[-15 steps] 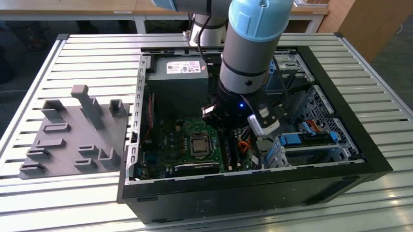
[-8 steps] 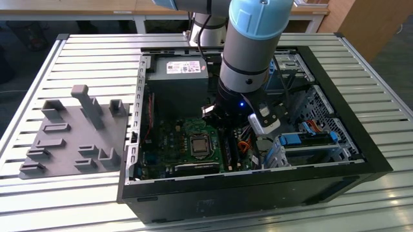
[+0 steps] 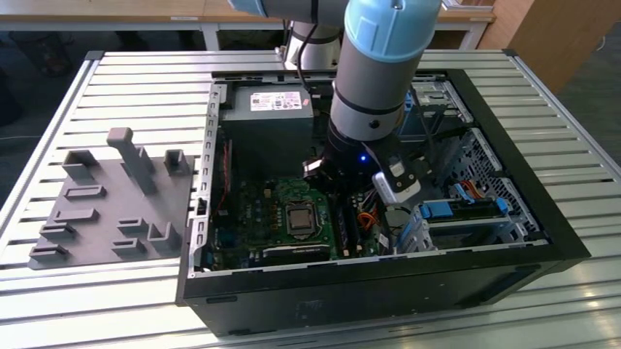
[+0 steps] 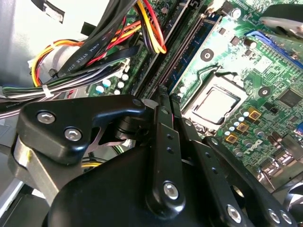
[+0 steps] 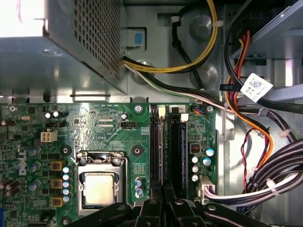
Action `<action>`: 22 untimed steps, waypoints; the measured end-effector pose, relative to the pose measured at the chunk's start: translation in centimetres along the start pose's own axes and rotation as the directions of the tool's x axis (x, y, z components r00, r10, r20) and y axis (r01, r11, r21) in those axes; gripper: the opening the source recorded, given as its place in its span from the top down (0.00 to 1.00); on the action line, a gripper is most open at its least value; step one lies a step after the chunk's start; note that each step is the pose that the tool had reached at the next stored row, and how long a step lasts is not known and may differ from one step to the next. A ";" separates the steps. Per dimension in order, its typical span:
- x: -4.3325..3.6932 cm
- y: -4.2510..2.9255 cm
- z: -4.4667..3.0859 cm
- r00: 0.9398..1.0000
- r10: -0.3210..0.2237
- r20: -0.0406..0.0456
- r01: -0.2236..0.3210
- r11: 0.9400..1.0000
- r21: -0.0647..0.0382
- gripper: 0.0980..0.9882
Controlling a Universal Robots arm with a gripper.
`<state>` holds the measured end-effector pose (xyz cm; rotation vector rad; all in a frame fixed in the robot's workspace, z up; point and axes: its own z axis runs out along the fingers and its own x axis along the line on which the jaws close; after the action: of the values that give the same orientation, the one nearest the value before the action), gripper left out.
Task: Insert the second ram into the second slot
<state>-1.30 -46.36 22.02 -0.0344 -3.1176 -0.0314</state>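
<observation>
You have one arm [image 3: 374,87] and one gripper [image 4: 163,97] at work, inside one open computer case [image 3: 543,211]. Take the single processor socket [image 5: 100,187] as your landmark.

The arm comes down almost vertically into the case. Its wrist ends just to the exterior view's right of the socket, level with it. In both wrist views the gripper points straight down at the board, with its two fingers [image 5: 156,201] drawn together so that no gap shows between them. The jaws are closed. Whether they pinch anything between them cannot be told.

The memory slots [image 5: 173,142] run as a row of parallel black channels just beside the socket. The second ram [image 5: 161,146] stands on edge in the channel nearest the socket, and one end of this thin stick reaches the fingertips. In the second wrist view it shows as a bluish strip [image 4: 199,33] between the socket and the black channels.

One power supply box [image 3: 267,120] sits beyond the socket, toward the arm's base. One grey fixture plate [image 3: 107,211] lies outside the case, well to the exterior view's left of the socket.
</observation>
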 end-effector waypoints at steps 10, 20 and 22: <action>0.00 0.00 0.04 1.000 0.003 -0.001 -0.003 1.000 0.000 0.96; -0.05 0.00 0.05 1.000 0.016 0.000 -0.016 1.000 0.000 0.96; -0.06 0.00 0.11 1.000 0.016 0.000 -0.016 1.000 0.000 0.96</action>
<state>-1.25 -46.36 21.91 -0.0590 -3.1168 -0.0311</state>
